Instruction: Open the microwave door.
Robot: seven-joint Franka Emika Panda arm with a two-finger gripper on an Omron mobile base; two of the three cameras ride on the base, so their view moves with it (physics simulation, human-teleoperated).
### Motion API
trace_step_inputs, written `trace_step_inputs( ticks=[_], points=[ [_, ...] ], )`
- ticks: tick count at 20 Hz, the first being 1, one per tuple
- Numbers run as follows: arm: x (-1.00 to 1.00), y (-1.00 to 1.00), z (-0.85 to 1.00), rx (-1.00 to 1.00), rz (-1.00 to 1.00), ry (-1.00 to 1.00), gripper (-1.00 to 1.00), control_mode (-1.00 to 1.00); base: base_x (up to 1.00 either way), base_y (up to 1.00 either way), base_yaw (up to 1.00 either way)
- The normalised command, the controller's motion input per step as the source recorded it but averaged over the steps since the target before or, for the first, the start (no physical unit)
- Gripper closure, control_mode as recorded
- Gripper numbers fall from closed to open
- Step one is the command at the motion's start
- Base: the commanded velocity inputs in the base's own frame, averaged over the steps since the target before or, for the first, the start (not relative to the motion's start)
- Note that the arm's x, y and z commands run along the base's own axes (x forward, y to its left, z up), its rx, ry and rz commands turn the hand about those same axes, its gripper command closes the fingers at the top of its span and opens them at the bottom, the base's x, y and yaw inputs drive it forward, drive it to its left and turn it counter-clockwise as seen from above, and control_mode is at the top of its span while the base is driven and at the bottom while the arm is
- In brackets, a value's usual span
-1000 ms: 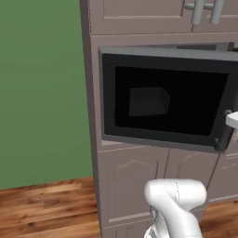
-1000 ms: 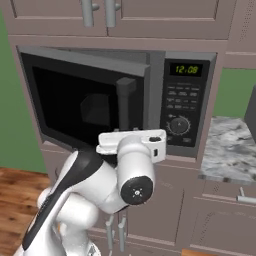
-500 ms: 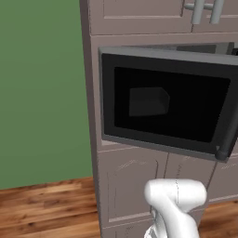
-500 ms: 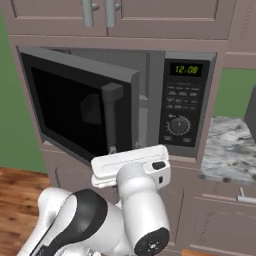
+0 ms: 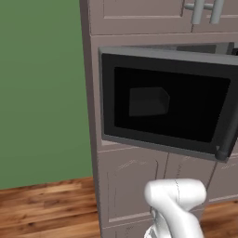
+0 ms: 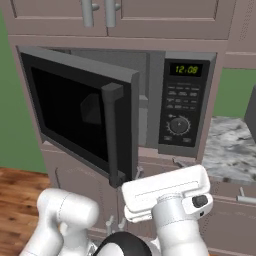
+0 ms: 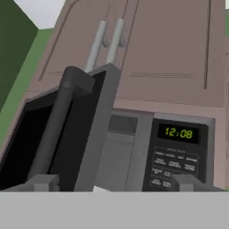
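— While the wide dark grey microwave door with its big black glass window (image 6: 82, 112) stands swung part-way out on its left hinge, where is the rest of the built-in dark grey microwave (image 6: 150, 107)?

— Set into the mauve-brown cabinet column (image 5: 135, 186), under two upper cabinet doors with silver bar handles (image 6: 100, 12). Behind the door's free edge the grey interior (image 6: 142, 120) shows. The black control panel (image 6: 184, 105) sits on the right, with a green clock reading, rows of buttons and a round knob (image 6: 178, 124).

— And the handle?

— A vertical dark bar handle (image 6: 112, 135) runs down the door's free right edge; in the hand view it slants up the left half (image 7: 56, 127).

— What of the jaws?

— Spread wide and pinching nothing. In the hand view one dark finger tip (image 7: 42, 182) rises at the foot of the handle and the other below the control panel, with the door's edge between them; whether the left tip touches the bar I cannot tell. From the right base view the white hand (image 6: 167, 192) sits just below and in front of the door's lower corner.

— Anything else nearby?

— A grey marbled countertop (image 6: 232, 150) to the right, a green wall (image 5: 42, 93) to the left, and wooden floor (image 5: 46, 209) below.
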Motion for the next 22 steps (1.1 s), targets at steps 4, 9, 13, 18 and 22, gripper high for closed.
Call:
trace_step_inputs(
  ticks=[4, 9, 13, 18, 22],
  points=[
    [0.03, -0.22, 0.0, -0.28, 0.0, -0.15, -1.0, -1.0, 0.0, 0.0, 0.0],
    [0.35, 0.11, -0.16, -0.41, 0.0, -0.24, -1.0, -1.0, 0.0, 0.0, 0.0],
    [0.68, 0.33, -0.22, -0.33, -0.01, -0.08, -1.0, -1.0, 0.0, 0.0, 0.0],
    [0.84, -0.09, -0.06, -0.07, 0.0, 0.06, -1.0, -1.0, 0.0, 0.0, 0.0],
    [0.89, -0.07, -0.12, -0.06, 0.0, 0.06, -1.0, -1.0, 0.0, 0.0, 0.0]
  ],
)
